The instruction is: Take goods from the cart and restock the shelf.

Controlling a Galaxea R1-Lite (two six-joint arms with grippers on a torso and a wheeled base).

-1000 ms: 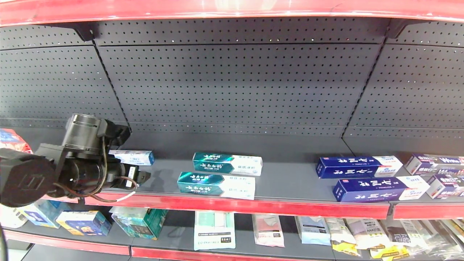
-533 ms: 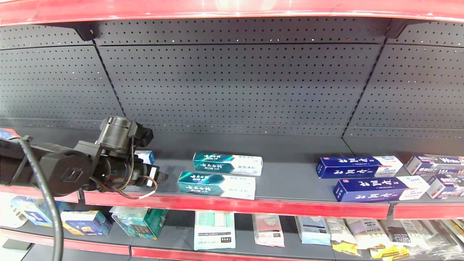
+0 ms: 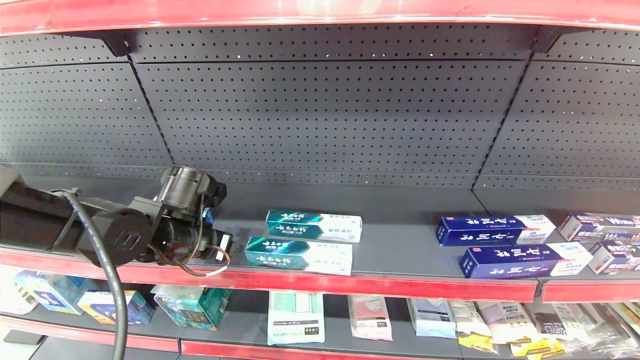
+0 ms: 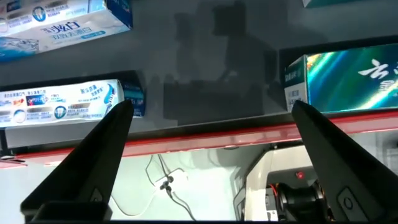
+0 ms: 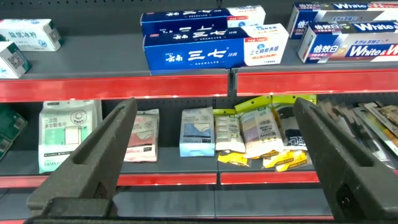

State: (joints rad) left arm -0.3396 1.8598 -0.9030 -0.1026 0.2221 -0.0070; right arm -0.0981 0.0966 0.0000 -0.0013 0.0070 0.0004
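The grey shelf [image 3: 400, 252] with a red front edge carries boxes lying flat. A green toothpaste box [image 3: 298, 255] lies just beside the left gripper [image 3: 234, 248], with a second green box [image 3: 313, 225] behind it. A white toothpaste box [image 4: 62, 107] lies at the gripper's other side.

Bright, even light from above. White glare patch on top red rail [image 3: 330, 6]. Pegboard back panel [image 3: 325, 115] evenly lit mid-grey. Blocky arm shadow on shelf deck [image 4: 211, 37] in left wrist view. Glossy sheen on teal box [image 4: 348, 71]. Lower shelf [image 3: 240, 320] dimmer under red edge. Shelf lines bow toward head view borders. Left tool [image 4: 212, 104], right tool [image 5: 214, 99] dark, near silhouette.
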